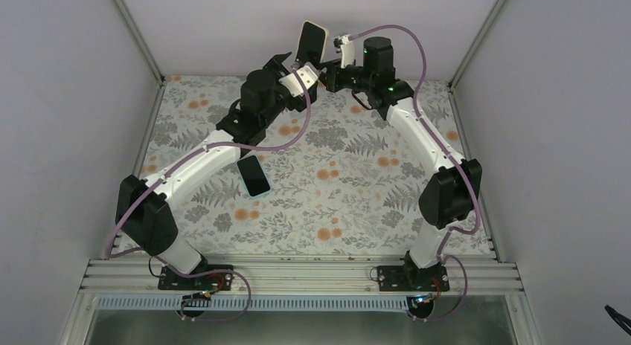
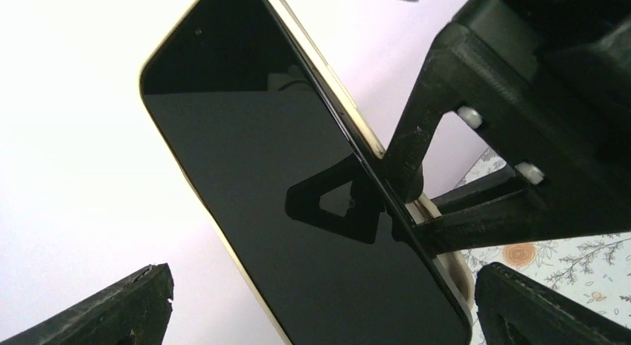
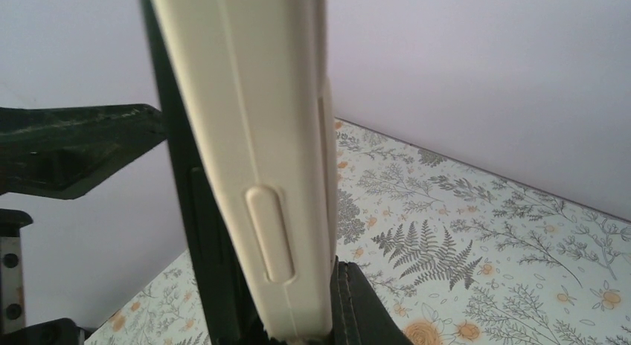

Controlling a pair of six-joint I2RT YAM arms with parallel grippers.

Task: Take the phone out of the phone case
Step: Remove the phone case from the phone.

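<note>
Hovering above the pale-walled floral table (image 1: 357, 189) — left end effector (image 2: 325, 278) open, right end effector (image 1: 325, 65) clamping phone case (image 1: 312, 40).

You see a cream, black-faced phone case (image 3: 253, 137) and a counter (image 1: 357, 181) of grey ferns, orange blooms.

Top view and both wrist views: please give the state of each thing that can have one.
Phone: inside its case, raised in the air, screen dark.
Phone case: on the phone, clamped at one edge.
Right hand: shut on the phone case.
Left hand: open, holds nothing, close to the screen.
Dark phone-like slab: lies flat on the table, untouched.
</note>
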